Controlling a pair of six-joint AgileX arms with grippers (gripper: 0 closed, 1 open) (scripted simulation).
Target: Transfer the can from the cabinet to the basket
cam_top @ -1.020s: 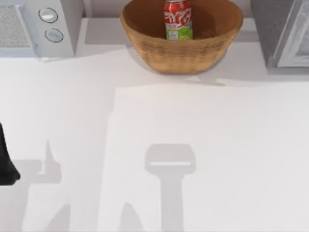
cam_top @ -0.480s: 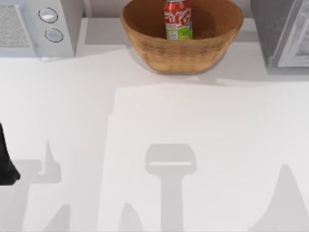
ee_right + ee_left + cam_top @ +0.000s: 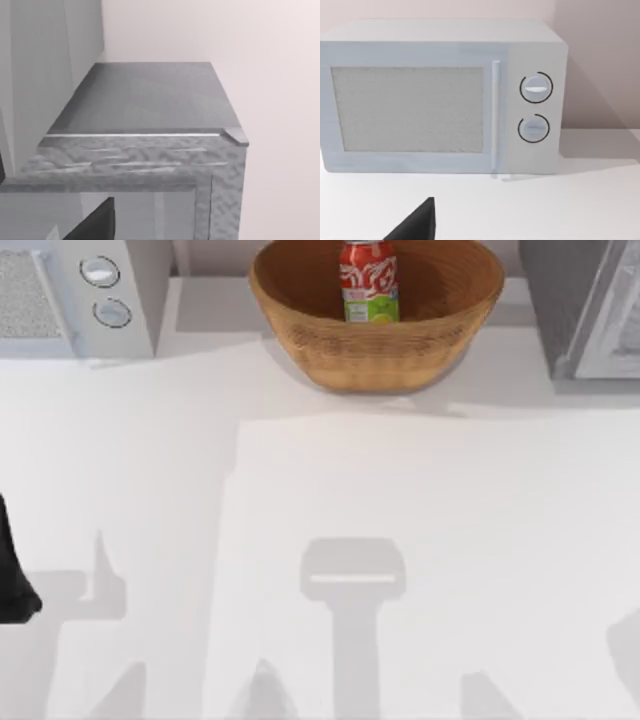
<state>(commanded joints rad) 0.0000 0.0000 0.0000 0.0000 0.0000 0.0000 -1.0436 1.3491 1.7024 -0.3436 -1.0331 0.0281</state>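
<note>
The red can (image 3: 369, 280) stands upright inside the wicker basket (image 3: 380, 350) at the back middle of the table. The dark-grey cabinet (image 3: 560, 300), with its pale door panel (image 3: 612, 330), sits at the back right corner. The right wrist view looks at the cabinet's top (image 3: 145, 95) from close by, with a dark piece of my right gripper (image 3: 95, 225) at that picture's edge. My left arm (image 3: 12, 575) is parked at the table's left edge. A dark piece of my left gripper (image 3: 415, 225) shows in the left wrist view. Neither gripper is near the can.
A light-grey microwave (image 3: 70, 295) with two round dials stands at the back left, and it faces the left wrist camera (image 3: 440, 100). Arm shadows lie across the white table's front part (image 3: 350, 580).
The shadow at the table's lower right has shifted and split. The can, the basket and the left arm have stayed put.
</note>
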